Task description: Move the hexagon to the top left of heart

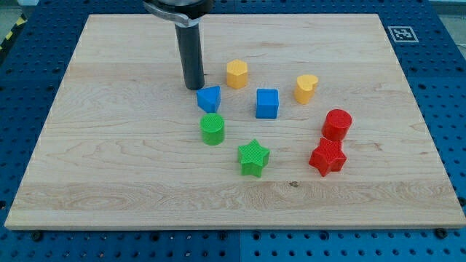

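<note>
The yellow hexagon (237, 73) is a short, six-sided block with a flat top and ribbed sides, its colour a warm orange-yellow. It stands upright on the wooden board (109, 145), in the far half and a little left of the middle. My tip (194, 87) rests on the board to the left of it, near but apart, with a strip of bare wood between us. I carry no jaws, only a plain dark rod, and it holds nothing; it touches no block that I can make out.

The yellow heart (306, 87) lies to the right of the hexagon, well apart from it and slightly nearer to the view's bottom. Between the two, and a bit nearer, sits the blue cube (267, 102). Just beside my tip, on its near right, is a blue block (209, 98) with a wedge-like form whose exact shape I cannot settle. Nearer still come the green cylinder (212, 129) and the green star (253, 157). On the right, the red cylinder (337, 124) stands just behind the red star (328, 156).
</note>
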